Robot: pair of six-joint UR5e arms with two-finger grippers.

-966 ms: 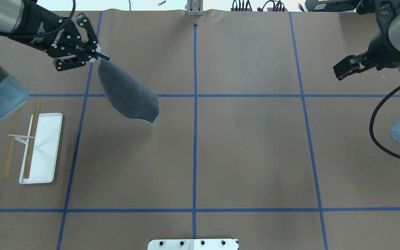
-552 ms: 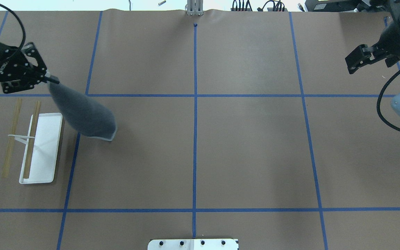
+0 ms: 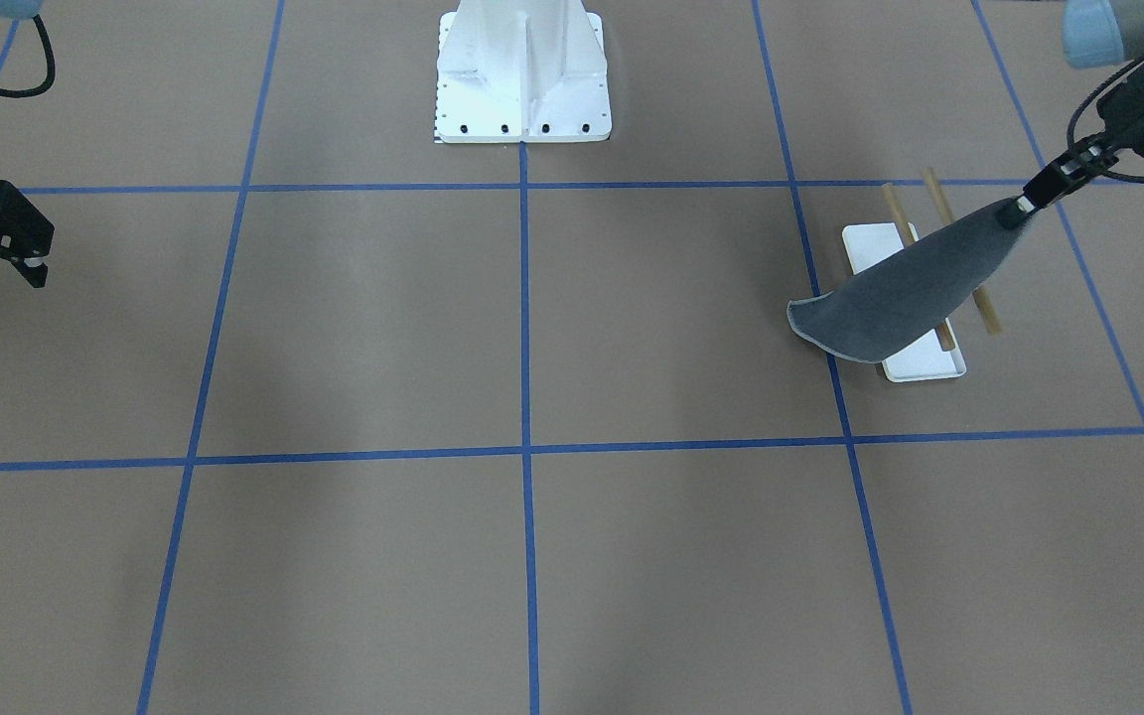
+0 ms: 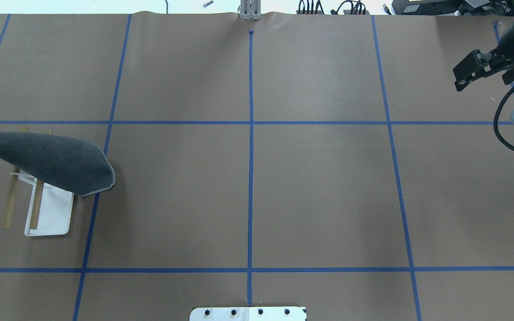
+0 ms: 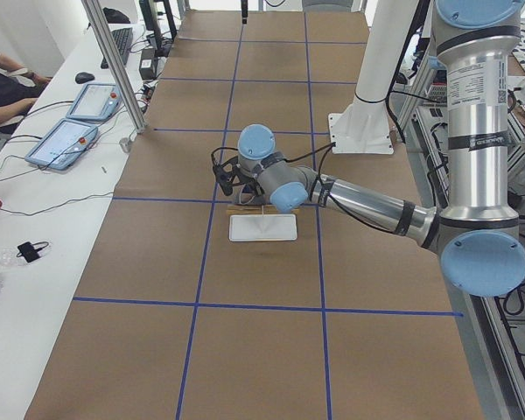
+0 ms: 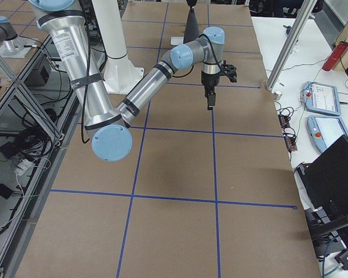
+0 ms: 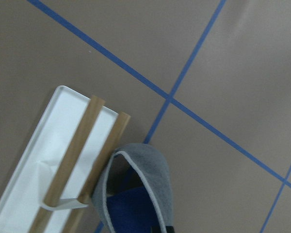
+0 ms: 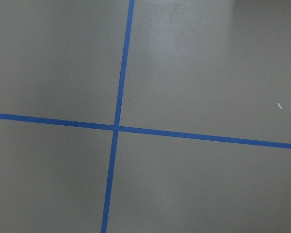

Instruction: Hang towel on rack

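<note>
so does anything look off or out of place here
Nothing damaged or spilled. The grey cloth towel hangs bunched from the left gripper, by the white-based rack with tan wooden rods, not yet draped.

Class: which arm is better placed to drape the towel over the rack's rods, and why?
Left. The left fingers pinch the towel right at the rack; the right fingers hang empty, far across the table.

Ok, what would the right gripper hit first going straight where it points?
The right gripper would probably meet only the bare table, near a blue tape crossing; its wrist view shows nothing else ahead.
</note>
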